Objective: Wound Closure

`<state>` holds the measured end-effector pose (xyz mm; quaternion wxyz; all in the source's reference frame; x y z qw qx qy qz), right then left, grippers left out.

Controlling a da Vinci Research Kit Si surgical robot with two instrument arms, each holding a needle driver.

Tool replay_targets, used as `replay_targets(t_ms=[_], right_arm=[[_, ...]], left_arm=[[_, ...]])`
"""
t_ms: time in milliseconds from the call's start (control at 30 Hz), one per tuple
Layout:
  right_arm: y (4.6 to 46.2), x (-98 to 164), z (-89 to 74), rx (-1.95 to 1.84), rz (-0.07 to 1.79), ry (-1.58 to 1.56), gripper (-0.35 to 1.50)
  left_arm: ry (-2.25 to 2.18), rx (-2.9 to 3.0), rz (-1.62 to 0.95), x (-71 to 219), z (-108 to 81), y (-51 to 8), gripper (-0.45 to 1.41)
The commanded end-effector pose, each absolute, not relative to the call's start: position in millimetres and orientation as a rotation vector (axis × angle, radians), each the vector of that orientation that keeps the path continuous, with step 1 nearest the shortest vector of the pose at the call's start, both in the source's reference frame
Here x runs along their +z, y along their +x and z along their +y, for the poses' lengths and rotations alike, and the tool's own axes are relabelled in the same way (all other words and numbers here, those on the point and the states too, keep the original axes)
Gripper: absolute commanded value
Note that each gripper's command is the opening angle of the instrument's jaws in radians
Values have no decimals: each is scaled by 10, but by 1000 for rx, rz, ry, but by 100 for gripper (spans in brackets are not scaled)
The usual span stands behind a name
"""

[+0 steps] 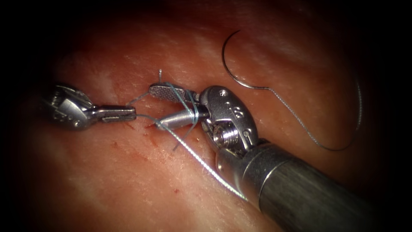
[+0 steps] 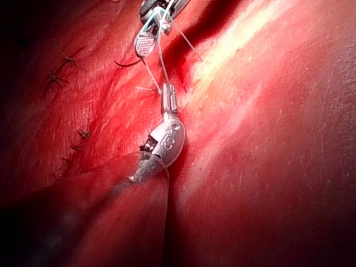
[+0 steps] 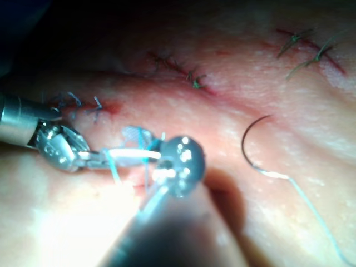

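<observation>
Left tool (image 1: pixel 128 114) entering from the endoscope view's left, jaws pressed together on the thread (image 1: pixel 193 152) just left of the cut (image 1: pixel 148 126). Right tool (image 1: pixel 165 107) coming in from the lower right, jaws spread wide: upper jaw with its ridged face turned up, lower jaw pointing left, tip close to the left tool's tip. Several turns of thread wound round the right tool's jaws near the hinge; nothing pinched between them. One strand running from the left tool's jaws down to the right, under the right shaft, another looping across the tissue (image 1: pixel 107 184) to the needle (image 1: pixel 229 64). Needle lying flat and free on the tissue, right of the cut, well apart from both tools, not in the tissue and not held. Small red spots of fluid (image 1: pixel 175 190) on the tissue below the tools. No containers. Earlier stitches (image 3: pixel 194 80) visible along the cut in the right wrist view, with the needle (image 3: pixel 247 147) resting beside the right tool (image 3: pixel 142 144).
</observation>
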<state>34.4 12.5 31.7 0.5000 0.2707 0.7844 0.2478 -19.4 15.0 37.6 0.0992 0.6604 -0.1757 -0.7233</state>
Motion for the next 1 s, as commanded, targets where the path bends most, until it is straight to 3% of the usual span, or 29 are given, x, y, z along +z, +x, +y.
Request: replay_targets(t_ms=[33,600,1000], right_arm=[[351,321,132,594,1903,646,78],[352,325,136,582,1900,644,78],[359,311,131,566,1901,656,78]], left_arm=[[1958,-2134,-514,385,152,-199,-45],[2014,-2086,-442,369,138,-201,-45],[2009,-2081,-372,387,124,-254,-45]])
